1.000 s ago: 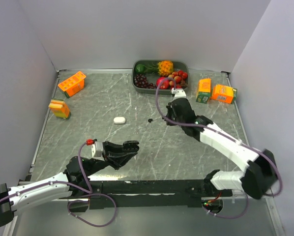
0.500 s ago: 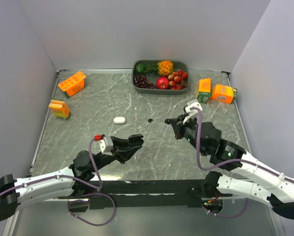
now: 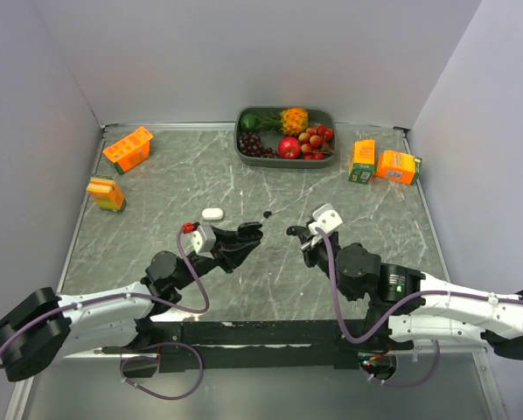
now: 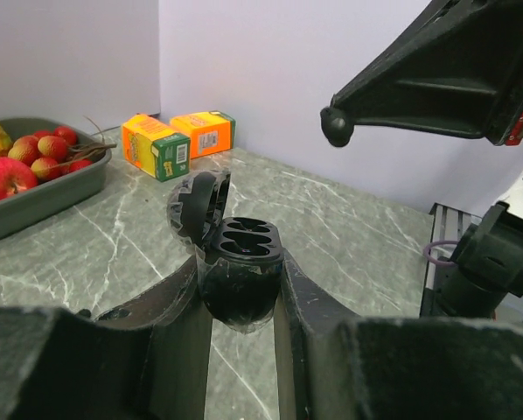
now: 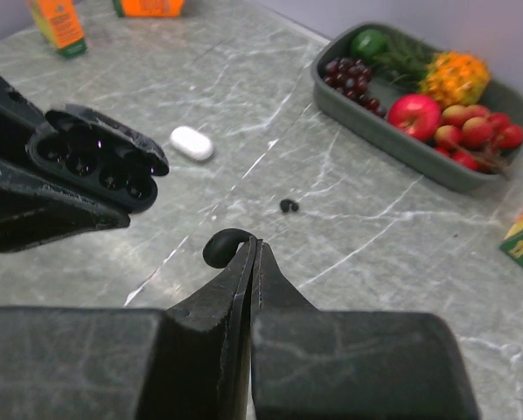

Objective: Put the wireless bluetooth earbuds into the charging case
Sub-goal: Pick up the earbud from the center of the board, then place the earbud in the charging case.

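My left gripper is shut on a black charging case, lid open, its two wells showing; it also shows in the top view and the right wrist view. My right gripper is shut on a black earbud, held in the air just right of the case; the earbud shows in the left wrist view and the top view. A second black earbud lies on the table. A closed white case lies further left.
A grey tray of fruit stands at the back centre. Two orange juice boxes sit at the left, two more at the back right. Walls close in the table on three sides.
My right arm has drawn back from the tray toward the near centre with the black earbud. My left arm has moved forward and right with the open case, closing the gap between them.
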### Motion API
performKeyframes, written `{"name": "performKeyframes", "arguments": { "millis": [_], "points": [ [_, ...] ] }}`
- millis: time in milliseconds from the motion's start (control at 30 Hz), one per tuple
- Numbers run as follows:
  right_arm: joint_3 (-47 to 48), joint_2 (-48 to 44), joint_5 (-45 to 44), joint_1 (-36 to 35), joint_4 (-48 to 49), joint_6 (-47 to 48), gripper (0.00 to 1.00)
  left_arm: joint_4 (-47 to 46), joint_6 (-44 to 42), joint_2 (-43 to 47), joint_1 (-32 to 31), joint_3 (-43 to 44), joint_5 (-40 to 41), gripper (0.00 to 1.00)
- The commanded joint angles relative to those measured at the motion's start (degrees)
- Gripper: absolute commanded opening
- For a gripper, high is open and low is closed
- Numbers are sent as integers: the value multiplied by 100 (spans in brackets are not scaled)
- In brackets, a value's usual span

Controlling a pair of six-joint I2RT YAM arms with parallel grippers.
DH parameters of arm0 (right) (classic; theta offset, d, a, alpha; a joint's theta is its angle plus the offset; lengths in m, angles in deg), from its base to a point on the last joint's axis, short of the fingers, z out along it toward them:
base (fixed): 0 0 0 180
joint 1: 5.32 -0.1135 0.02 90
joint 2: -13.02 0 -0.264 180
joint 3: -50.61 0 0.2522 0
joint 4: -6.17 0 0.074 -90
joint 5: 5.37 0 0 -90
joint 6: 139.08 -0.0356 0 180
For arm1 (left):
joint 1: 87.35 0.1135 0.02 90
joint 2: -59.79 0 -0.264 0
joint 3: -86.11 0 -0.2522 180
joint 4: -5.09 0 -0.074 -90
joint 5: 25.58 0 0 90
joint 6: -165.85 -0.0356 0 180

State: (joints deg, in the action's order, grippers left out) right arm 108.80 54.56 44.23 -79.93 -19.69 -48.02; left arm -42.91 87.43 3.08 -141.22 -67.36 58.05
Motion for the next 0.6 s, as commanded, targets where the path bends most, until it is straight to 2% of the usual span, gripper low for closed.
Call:
{"name": "performKeyframes", "arguments": {
  "millis": [0, 333, 567],
  "points": [
    [-13, 179, -644, -71, 998, 535, 0, -890, 99, -322, 209, 278, -443, 1],
    [172, 1092, -961, -124, 2316, 1149, 0, -1304, 196, -666, 500, 348, -787, 1],
    [163, 1348, -996, -300, 3099, 1704, 0, -1295, 319, -649, 746, 357, -875, 1]
  ]
}}
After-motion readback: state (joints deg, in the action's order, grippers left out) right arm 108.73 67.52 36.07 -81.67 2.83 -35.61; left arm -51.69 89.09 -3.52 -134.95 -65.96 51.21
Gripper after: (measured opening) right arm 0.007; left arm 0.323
